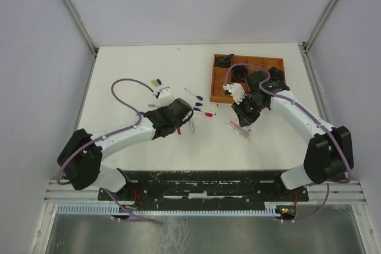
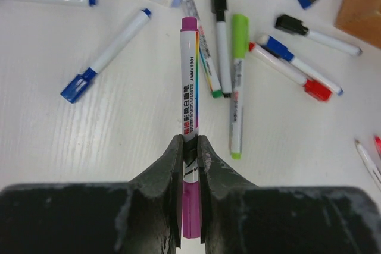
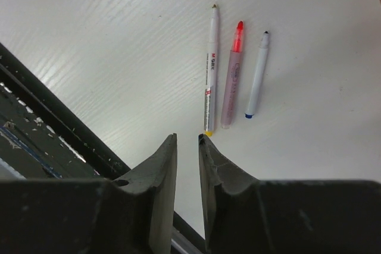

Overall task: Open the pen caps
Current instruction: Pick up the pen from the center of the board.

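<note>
Purple marks both ends of the pen (image 2: 189, 87) that our left hand (image 2: 189, 147) holds. The fingers (image 2: 169, 165) are pressed onto its white barrel, and its purple cap (image 2: 190, 212) is on, lying between them behind the tips. The pen points out over the middle of the bench (image 2: 119, 147), where capped pens (image 2: 238, 87) lie scattered, among them ones with a blue cap (image 2: 77, 86), a black cap (image 2: 290, 24) and a red cap (image 2: 317, 90). Our right hand (image 3: 187, 141) hangs right of the middle, its gap narrow with nothing in it. Just beyond it, three uncapped pens (image 3: 233, 81) lie side by side. A brown tray (image 1: 262, 57) sits at the far right corner.
</note>
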### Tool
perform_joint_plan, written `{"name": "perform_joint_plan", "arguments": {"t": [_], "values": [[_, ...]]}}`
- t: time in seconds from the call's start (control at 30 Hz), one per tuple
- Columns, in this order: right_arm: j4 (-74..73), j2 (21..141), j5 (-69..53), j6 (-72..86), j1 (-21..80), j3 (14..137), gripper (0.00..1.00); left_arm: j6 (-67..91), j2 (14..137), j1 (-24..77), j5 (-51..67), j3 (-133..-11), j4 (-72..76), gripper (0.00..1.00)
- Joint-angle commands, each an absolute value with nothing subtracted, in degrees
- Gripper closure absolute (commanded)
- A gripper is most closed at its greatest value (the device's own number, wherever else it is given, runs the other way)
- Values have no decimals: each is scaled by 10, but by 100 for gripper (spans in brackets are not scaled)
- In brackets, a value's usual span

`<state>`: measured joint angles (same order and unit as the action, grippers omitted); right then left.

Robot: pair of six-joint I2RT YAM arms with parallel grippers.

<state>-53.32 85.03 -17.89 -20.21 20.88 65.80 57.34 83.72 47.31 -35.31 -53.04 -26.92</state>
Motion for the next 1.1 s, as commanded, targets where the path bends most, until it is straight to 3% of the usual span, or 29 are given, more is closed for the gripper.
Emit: {"name": "perform_joint_plan", "arguments": {"t": [0.0,0.23,0.3,0.4,0.43,0.8,1.07], "values": [[-537,808,-258,-234,207,676,72,430,753,473,-223,-470,-149,97],[-489,708,-391,-327,207,617,67,303,677,472,48,-410,10,97],[-452,651,-431,-389,208,572,58,281,696,471,114,-430,5,97],[-367,547,-462,-464,208,484,34,256,746,472,227,-469,-5,97],[-353,525,-477,-496,208,469,31,249,763,471,258,-481,-10,97],[-562,527,-546,-810,216,475,29,205,890,475,428,-569,-41,97],[-540,539,-492,-815,251,455,32,199,946,507,446,-614,-40,97]]}}
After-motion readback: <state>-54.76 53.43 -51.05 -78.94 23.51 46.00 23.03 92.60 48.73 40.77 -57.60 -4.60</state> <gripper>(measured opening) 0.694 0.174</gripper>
